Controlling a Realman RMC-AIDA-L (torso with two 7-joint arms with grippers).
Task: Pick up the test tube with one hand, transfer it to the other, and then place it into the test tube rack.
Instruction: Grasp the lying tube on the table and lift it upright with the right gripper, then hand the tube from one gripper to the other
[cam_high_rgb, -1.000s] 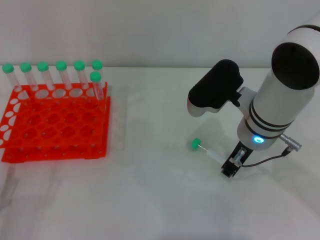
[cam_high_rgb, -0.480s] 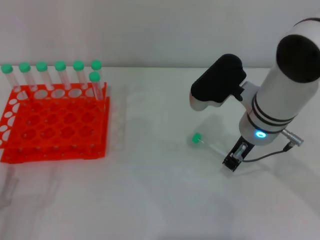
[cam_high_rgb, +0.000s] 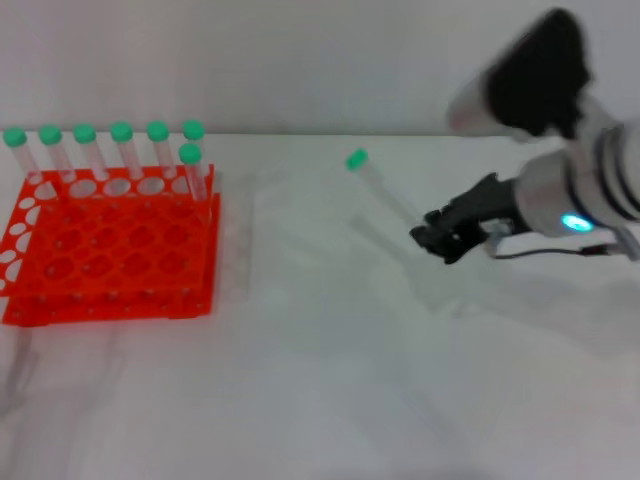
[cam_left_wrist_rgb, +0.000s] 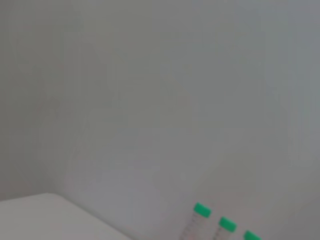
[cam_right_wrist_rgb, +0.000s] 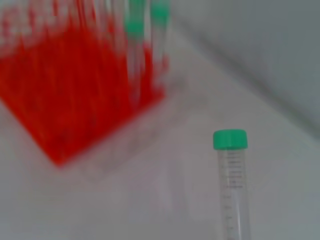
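The test tube is held clear of the white table by the right hand, whose black fingers are closed around its lower end; its green cap is tilted up and toward the rack. The orange-red test tube rack is set well apart on the robot's left, with seven green-capped tubes standing along its far side. The left hand is not seen in any view.
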